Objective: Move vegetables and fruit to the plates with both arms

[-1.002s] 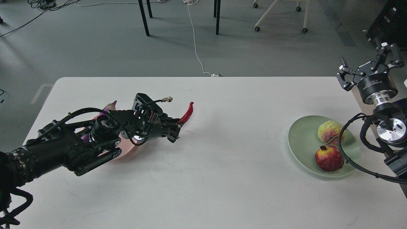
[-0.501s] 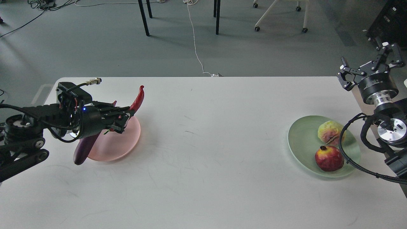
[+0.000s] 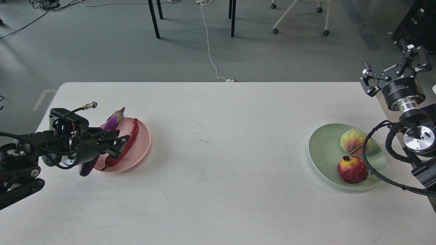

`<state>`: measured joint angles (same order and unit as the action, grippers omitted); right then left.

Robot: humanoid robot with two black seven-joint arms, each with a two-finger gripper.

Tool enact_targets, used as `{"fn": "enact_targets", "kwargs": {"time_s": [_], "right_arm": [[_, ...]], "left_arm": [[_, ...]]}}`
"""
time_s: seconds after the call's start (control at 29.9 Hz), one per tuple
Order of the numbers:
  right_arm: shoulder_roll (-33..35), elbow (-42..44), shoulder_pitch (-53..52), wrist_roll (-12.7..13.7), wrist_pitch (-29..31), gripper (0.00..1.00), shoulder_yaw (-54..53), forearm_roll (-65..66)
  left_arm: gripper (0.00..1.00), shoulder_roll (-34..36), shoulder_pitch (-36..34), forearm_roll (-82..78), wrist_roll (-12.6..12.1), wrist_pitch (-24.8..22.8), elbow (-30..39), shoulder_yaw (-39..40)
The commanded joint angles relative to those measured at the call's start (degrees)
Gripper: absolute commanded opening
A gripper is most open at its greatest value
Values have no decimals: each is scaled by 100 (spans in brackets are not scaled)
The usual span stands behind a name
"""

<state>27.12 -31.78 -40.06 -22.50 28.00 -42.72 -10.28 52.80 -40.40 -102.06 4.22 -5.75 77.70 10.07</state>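
Left hand (image 3: pixel 117 145) spread narrow over pink plate (image 3: pixel 143 141), chili (image 3: pixel 128 143) and eggplant (image 3: pixel 110 124) lying on it. Right hand (image 3: pixel 395 73) wide, raised far right. Both fruits, yellow-green fruit (image 3: pixel 352 141) and red fruit (image 3: pixel 352 169), on green plate (image 3: pixel 322 149), right bench (image 3: pixel 224 170).

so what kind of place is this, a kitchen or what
Probably a lab or office workspace, not a kitchen. The white table stands on a grey floor with loose cables running across it, a wheeled office chair sits behind, and dark equipment fills the far right corner.
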Motion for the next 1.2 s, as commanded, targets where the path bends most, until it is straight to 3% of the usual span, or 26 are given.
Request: {"fn": "enact_targets", "kwargs": {"time_s": [0.0,0.2,0.3,0.43,0.7,0.84,0.94,1.04,1.17], "right_arm": [[4,31,-1,0,0,99,-26,0],[22,49,-10,-9,0,99,-52,0],[22,49,-54,0,0,99,-52,0],[39,49,-72,0,0,99,-254,-9],[31,49,-81,0,0,99,-386,-9],[-13,40,-98,52,0,99,-395,-9],[-49,40,-229,61,0,99,-404,-18],[-171,49,-265,61,0,99,-421,-27],[-321,49,-265,61,0,99,-640,-27]], "left_arm": [[64,-15,-12,11,53,-5,9,12],[67,-172,-82,939,61,4,-9,555],[88,-514,-82,2221,61,57,-70,1179],[96,-1147,-73,4181,61,66,-482,1953],[97,-2536,-380,6566,-27,92,-1431,3351],[97,-3072,-521,7102,61,57,-2336,3781],[98,-3328,-565,8067,61,-39,-3162,4186],[98,-3355,-601,8999,79,-285,-3498,4257],[98,-3320,-530,9660,316,-330,-3761,4240]]}}
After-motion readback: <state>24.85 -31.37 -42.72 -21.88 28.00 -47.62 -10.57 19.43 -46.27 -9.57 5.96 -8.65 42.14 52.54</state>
